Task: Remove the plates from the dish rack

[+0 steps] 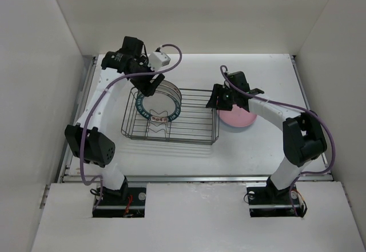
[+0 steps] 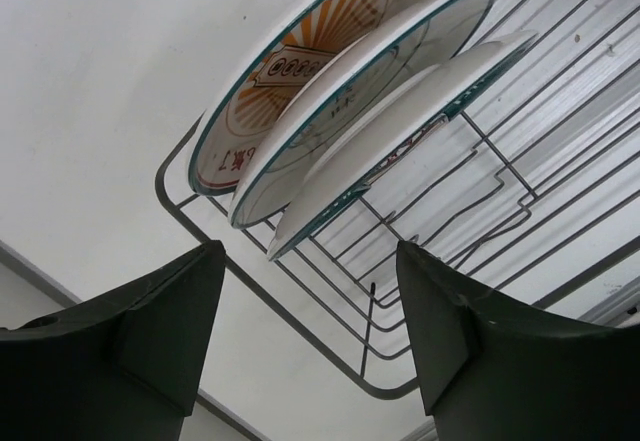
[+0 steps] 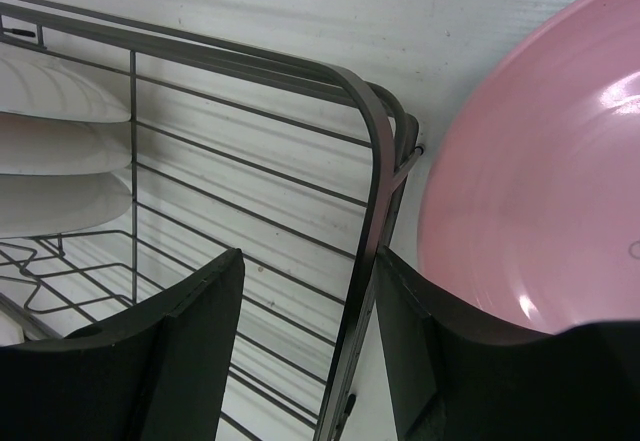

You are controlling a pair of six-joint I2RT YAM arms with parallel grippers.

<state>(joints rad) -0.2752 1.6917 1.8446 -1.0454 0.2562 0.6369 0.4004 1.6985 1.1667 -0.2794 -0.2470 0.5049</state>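
Overhead, the left gripper [image 1: 152, 86] hung above the plates [image 1: 159, 104], which stood on edge at the left end of the dish rack [image 1: 194, 127]; it looked lined up to pick one. The right gripper [image 1: 219, 99] sat at the rack's right end, just beside a pink plate [image 1: 239, 119] lying flat on the table [image 1: 171, 160].

From the left wrist, the jaws were wide and empty, with three plates ahead leaning in the wire dividers [image 2: 480, 176].

From the right wrist, the jaws were apart astride the rack's corner wire [image 3: 365, 221] without clamping it, probably to steady the rack.

1. Bright, even light from above; the white tabletop [image 1: 257, 149] nearly washes out.
2. Faint soft shadow beneath the rack [image 1: 197, 118].
3. Small glare spots on the pink plate [image 3: 540, 181].
4. Wrist-view foregrounds dark, slightly soft.
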